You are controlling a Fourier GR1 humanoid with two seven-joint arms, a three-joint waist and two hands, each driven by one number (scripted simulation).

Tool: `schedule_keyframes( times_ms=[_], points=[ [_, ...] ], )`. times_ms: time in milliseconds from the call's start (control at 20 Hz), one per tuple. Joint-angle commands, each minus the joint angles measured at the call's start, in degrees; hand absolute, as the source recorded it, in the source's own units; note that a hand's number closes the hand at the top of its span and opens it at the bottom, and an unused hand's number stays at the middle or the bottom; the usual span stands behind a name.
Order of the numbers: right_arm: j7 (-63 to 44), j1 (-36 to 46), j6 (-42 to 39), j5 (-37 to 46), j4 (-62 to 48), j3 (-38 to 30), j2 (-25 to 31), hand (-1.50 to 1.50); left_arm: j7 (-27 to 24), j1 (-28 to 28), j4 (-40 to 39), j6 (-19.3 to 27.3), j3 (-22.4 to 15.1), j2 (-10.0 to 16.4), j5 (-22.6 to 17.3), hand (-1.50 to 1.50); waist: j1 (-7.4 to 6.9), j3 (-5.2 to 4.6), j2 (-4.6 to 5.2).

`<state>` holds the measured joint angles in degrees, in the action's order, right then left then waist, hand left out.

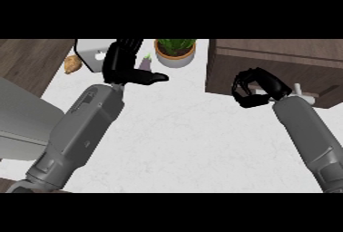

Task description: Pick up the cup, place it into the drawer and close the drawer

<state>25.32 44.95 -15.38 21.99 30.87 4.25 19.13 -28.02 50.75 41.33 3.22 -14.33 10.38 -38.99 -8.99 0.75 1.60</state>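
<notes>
Head view, counter: white marbled counter top (188, 131), with both grey forearms coming in from the lower edge.
Head view, right hand: the right hand (253, 88) is at the front of the dark brown wooden drawer unit (281, 59). Its fingers are curled inward into a ring, and brown wood shows through the gap, so nothing is visibly pinched.
Head view, left hand: the left hand (122, 63) rests at upper left with fingers straight and up and the thumb out to the side, holding nothing.
Cup: no cup can be made out. A small pale piece (306, 97) shows just beside the right wrist, against the unit's front. I cannot tell whether it is a handle or part of the cup.
Containers: the drawer unit's inside is not visible, so its contents are unknown. A white round pot with a green plant (175, 56) stands at the back.
Other things: a small purple aubergine (145, 63) sits behind the left hand, and a tan lumpy vegetable (71, 65) lies at the far left.
Progress: this looks like a late stage at the drawer, either placing or closing. Neither step can be confirmed as done.
</notes>
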Motion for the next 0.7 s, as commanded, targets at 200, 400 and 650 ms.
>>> schedule_keyframes(
  times_ms=[200, 400, 650],
  points=[
    [-4.79, 9.61, 2.53, -1.21, -1.84, -5.02, 7.16, 1.50, 0.31, -1.43, 1.94, -1.35, -0.52, 0.36, -0.06, -1.50, -3.23, -0.54, 1.08],
    [-4.45, 9.11, 0.35, -3.39, -0.39, -6.48, 8.70, 1.50, 0.81, -2.75, 2.18, -3.37, -0.42, 1.63, -0.52, -1.50, -3.64, -0.60, 1.24],
    [-4.48, 8.03, -1.84, -4.53, 0.83, -6.84, 9.90, 1.50, 0.76, -3.65, 2.92, -4.04, -0.15, 1.98, -0.94, -1.50, -3.72, -0.61, 1.09]
  ],
)
